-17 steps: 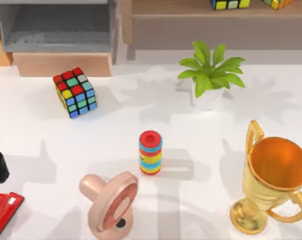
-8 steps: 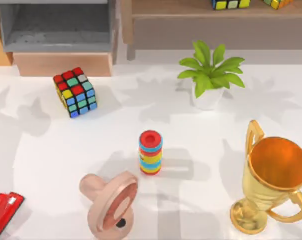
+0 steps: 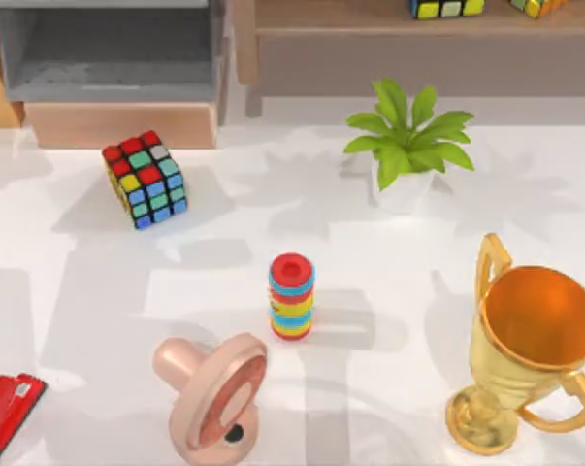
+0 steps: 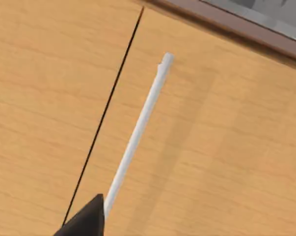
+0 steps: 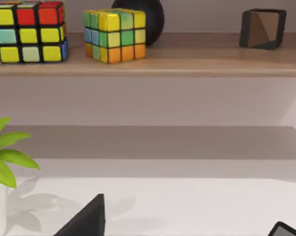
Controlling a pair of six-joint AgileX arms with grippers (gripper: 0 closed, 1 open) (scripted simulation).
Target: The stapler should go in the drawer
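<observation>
Stapler (image 3: 6, 416) lies untouched at table's near-left edge, far from any finger. Drawer (image 3: 117, 124) still shut. Left gripper faces tan panel with white bar handle (image 4: 138, 132); finger state cannot be told.

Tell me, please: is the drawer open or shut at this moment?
Shut. In the top view the drawer is not pulled out; the grey space is an open compartment above a tan base. Nothing lies inside; the stapler is on the table.

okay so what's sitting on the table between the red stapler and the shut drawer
In the top view, the stapler lies at the table's near left edge and the drawer is shut at the far left. Bare white table runs between them; the puzzle cube sits just right of that line.
</observation>
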